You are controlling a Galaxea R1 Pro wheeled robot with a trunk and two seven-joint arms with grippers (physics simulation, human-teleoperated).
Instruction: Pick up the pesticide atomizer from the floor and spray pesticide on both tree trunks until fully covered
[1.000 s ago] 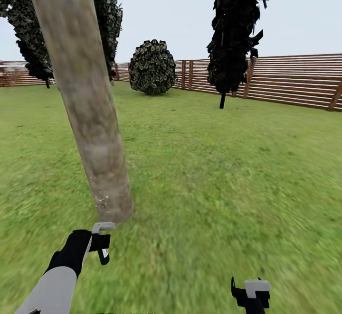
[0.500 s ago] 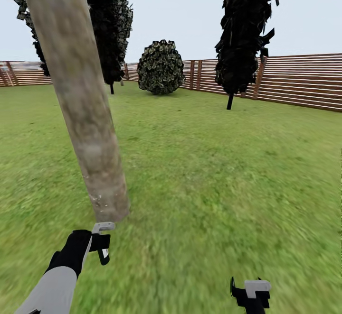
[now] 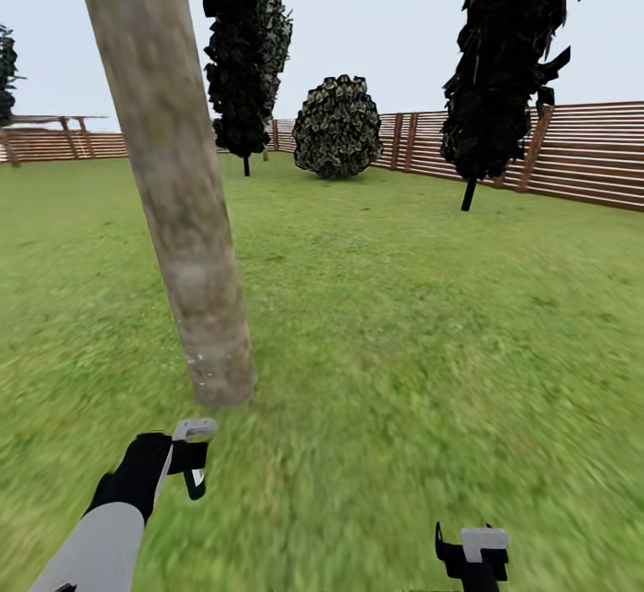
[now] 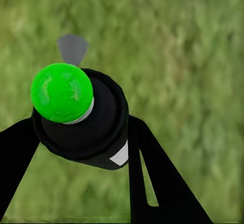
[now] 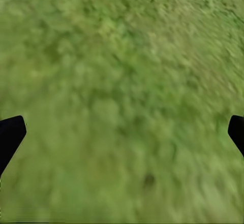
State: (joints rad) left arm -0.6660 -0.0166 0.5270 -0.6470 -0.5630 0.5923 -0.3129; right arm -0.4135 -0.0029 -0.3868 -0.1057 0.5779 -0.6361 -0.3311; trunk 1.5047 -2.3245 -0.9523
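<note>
Left claw [image 4: 76, 148] pinches the pesticide atomizer [image 4: 81, 117] just short of the tree trunk [image 3: 183, 216] base, nozzle head [image 3: 194, 429] toward it; right claw [image 5: 122, 132] spread over grass [image 3: 429, 324]

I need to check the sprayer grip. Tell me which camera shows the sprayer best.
The left wrist view: the sprayer sits close up between the left gripper's black fingers, its dark body and green round end plain. The head view shows little of it, a small dark piece with a white patch below that gripper. The right wrist view shows grass.
</note>
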